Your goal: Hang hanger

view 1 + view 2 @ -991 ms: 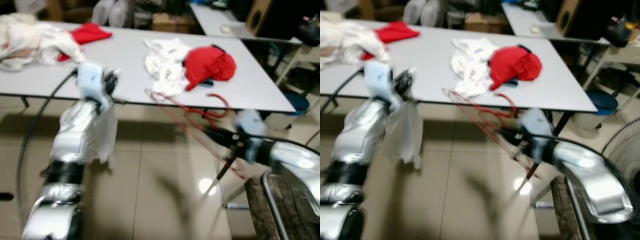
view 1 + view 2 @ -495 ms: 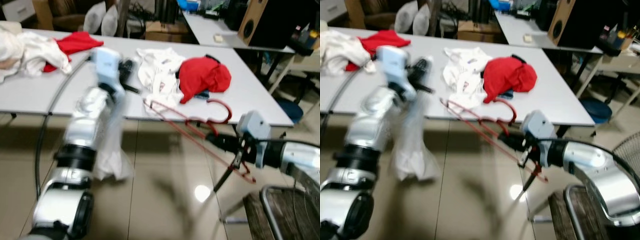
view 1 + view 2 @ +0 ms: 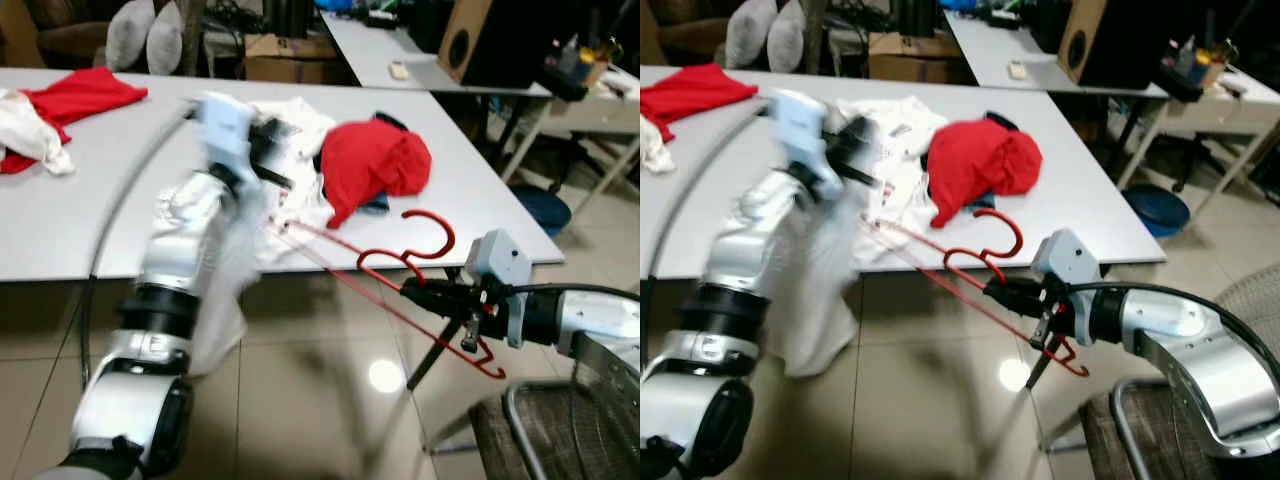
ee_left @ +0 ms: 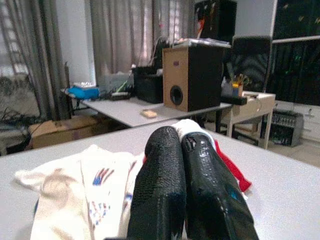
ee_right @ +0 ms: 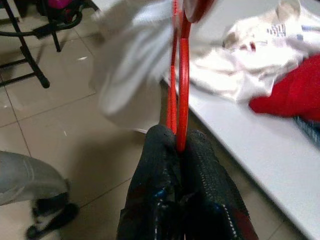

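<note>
A red wire hanger [image 3: 452, 235] is held low in front of the table, with my right gripper [image 3: 415, 290] shut on it just below the hook. In the right wrist view the hanger [image 5: 183, 75] rises from between the closed fingertips [image 5: 200, 150]. The hanger's long bar reaches left toward a white garment [image 3: 228, 310] that hangs from my left gripper [image 3: 272, 150]. That gripper is raised over the table's front edge, blurred, with its fingers [image 4: 160, 165] pressed together.
The grey table [image 3: 60, 220] carries a red garment [image 3: 370, 160], a white printed shirt [image 3: 300, 118] and another red cloth [image 3: 85, 95]. A metal-framed seat [image 3: 560, 430] stands at the lower right. Behind are a second table [image 3: 400, 55] and a speaker [image 3: 490, 40].
The view has shifted right and closer to the table. My left arm has moved farther in over the table, carrying the white garment. The right gripper still holds the hanger.
</note>
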Available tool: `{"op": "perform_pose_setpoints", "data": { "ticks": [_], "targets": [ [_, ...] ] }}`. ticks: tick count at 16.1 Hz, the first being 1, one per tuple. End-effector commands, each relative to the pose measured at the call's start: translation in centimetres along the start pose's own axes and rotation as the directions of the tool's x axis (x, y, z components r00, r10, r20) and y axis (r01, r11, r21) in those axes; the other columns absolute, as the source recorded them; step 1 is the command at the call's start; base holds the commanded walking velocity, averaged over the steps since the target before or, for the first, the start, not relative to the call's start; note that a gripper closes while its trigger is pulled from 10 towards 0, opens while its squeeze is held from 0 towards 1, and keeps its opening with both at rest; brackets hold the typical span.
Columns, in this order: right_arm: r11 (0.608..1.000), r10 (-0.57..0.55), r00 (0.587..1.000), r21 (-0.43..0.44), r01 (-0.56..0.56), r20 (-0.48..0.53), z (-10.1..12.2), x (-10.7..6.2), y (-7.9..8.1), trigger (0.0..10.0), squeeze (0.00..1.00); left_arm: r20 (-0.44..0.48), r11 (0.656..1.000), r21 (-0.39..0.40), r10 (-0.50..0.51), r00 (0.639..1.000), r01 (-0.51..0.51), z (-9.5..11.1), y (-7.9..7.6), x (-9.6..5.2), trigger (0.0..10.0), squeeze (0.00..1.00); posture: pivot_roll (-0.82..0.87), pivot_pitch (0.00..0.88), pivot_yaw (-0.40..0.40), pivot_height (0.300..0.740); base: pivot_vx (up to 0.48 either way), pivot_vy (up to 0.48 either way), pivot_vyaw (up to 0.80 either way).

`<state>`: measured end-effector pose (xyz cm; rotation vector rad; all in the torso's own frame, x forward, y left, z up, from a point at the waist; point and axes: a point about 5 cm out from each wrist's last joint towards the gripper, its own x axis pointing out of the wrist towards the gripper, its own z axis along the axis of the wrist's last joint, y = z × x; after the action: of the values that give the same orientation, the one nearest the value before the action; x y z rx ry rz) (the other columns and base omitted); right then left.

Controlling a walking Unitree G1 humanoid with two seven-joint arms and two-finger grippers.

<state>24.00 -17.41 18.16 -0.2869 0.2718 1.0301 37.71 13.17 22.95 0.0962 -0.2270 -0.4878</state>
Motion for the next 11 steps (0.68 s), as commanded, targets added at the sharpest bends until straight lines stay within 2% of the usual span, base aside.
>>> {"op": "perform_pose_setpoints", "data": {
  "ticks": [1,4,11],
  "targets": [
    [0.999,0.027,0.999,-0.019,-0.026,0.020,0.7,0.1,0.2,10.0,0.00,0.072,1.000,0.017,0.007,0.997,-0.008,2.0,0.9,0.1,10.0,0.00,-0.16,0.000,-0.076,0.740,0.401,0.000,0.00],
    [0.997,0.068,0.997,-0.032,-0.067,0.025,0.9,0.9,0.5,10.0,0.00,0.132,0.999,-0.021,-0.036,0.991,0.039,3.5,0.4,0.6,10.0,0.00,-0.16,0.000,-0.072,0.740,0.396,0.000,0.00],
    [0.998,0.043,0.997,-0.050,-0.040,0.059,1.5,2.9,-0.9,10.0,0.00,0.297,0.981,-0.083,-0.141,0.945,0.173,8.2,-0.5,1.1,10.0,0.00,-0.16,0.000,-0.068,0.740,0.398,0.000,0.00]
  ]
}}
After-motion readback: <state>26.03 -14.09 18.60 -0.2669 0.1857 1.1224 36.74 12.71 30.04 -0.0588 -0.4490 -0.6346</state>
